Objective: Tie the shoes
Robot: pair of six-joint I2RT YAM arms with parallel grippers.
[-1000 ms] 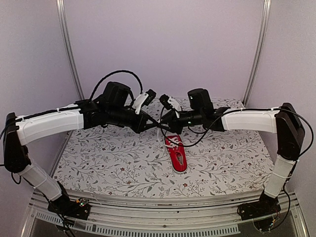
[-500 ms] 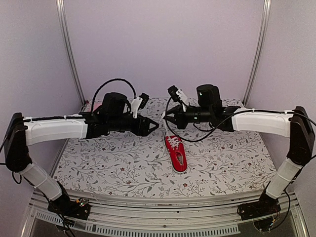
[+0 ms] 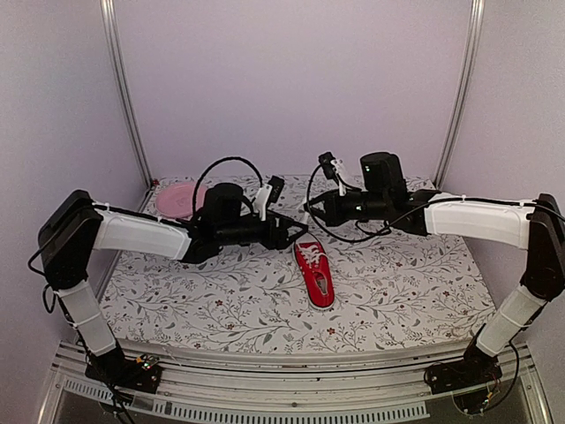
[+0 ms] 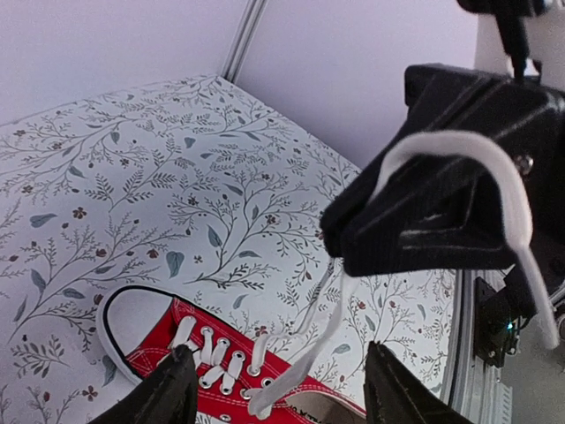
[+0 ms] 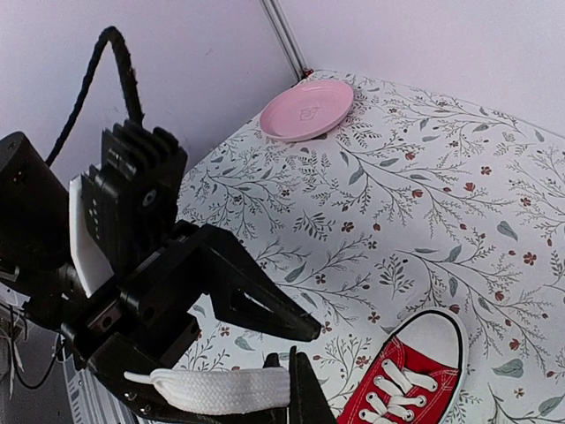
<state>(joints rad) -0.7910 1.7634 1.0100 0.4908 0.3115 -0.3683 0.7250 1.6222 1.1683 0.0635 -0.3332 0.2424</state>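
Pale lilac walls close round a table (image 3: 221, 300) covered in a cloth printed with leaves and small flowers.

At the centre, the right tool (image 4: 380, 221) is clamped on a white lace (image 4: 311, 358). In the left wrist view the flat lace climbs from the shoe's eyelets to the tool's closed fingers, arches over the top of them, and hangs down again on the other side. In the right wrist view the same lace lies flat across that tool's own fingers at the bottom of the picture.

The left tool (image 4: 278, 349) stands wide apart and holds nothing. Its two fingers frame the laced front of the shoe and the rising lace from above, without touching either as far as the views show. Seen from overhead, the two tools sit near each other above the far half of the table, tips pointing toward one another, with the left one a little lower.

Just below them, the shoe (image 3: 315, 274) rests sole down on the table, a little right of the middle. Its white toe cap points to the far wall, its heel points to the near edge, and the grey insole shows through the opening.

Farther out, a pink plate (image 3: 177, 196) lies in the far left corner of the table, well apart from the shoe.
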